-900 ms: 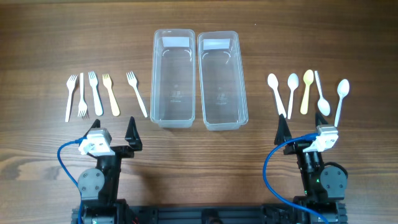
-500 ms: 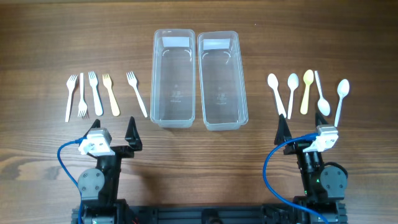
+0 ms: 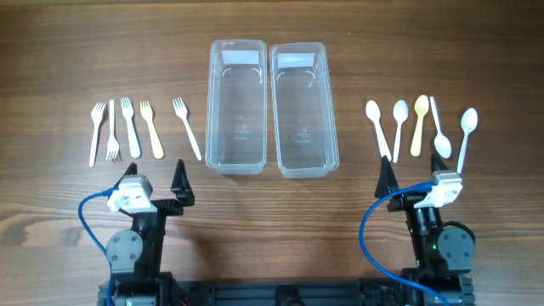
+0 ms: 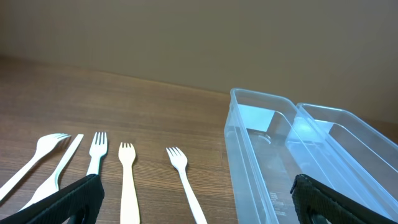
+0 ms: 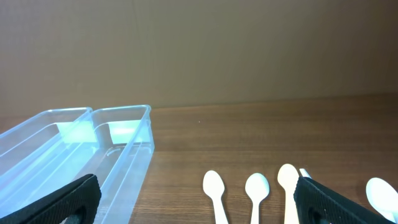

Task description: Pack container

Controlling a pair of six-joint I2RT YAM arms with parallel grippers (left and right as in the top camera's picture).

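Note:
Two clear plastic containers stand side by side at the table's middle: the left container point(image 3: 236, 106) and the right container point(image 3: 303, 109), both empty. Several plastic forks point(image 3: 129, 127) lie in a row at the left, most white and one yellowish. Several plastic spoons point(image 3: 421, 127) lie in a row at the right, one yellowish. My left gripper point(image 3: 155, 180) is open and empty, near the front edge below the forks. My right gripper point(image 3: 414, 177) is open and empty below the spoons. The left wrist view shows the forks point(image 4: 127, 180) and both containers point(image 4: 261, 155). The right wrist view shows spoons point(image 5: 258, 193) and containers point(image 5: 118, 149).
The wooden table point(image 3: 68, 51) holds nothing else. Blue cables point(image 3: 93, 223) loop beside each arm base at the front edge. A plain wall stands behind the table in the wrist views.

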